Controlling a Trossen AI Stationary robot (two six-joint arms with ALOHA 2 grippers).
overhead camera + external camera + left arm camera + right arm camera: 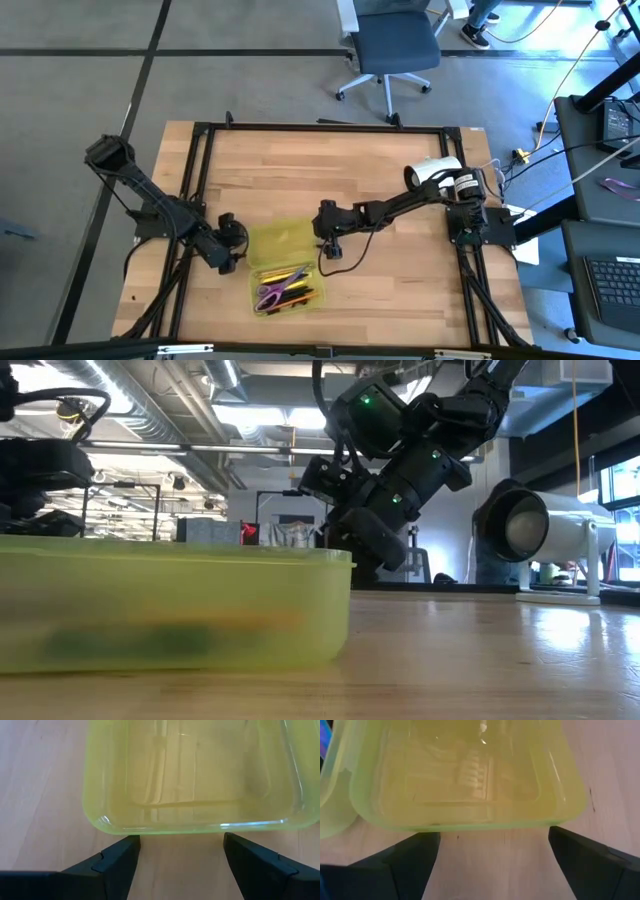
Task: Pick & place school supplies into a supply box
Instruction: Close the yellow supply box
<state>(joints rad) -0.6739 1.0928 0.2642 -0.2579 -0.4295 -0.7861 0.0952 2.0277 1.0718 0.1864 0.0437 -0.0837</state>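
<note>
The supply box (283, 265) lies open on the wooden table, translucent yellow-green. Its near half (290, 290) holds the school supplies (285, 285): purple-handled scissors (268, 297) and several pens and pencils. The far half, the lid (278, 242), lies flat beside it with nothing in it. My left gripper (236, 240) stands open just off the lid's left end (190, 826), the rim lying before its fingers (181, 842). My right gripper (322, 235) stands open off the lid's right end (470, 822), tilted downward (495, 837).
A white cylinder (432, 170) (540, 525) lies on the table at the far right, behind my right arm. Black frame rails (320, 127) run along the table's edges. A thin black cable (345, 262) loops below my right gripper. An office chair (392, 45) stands beyond the far edge.
</note>
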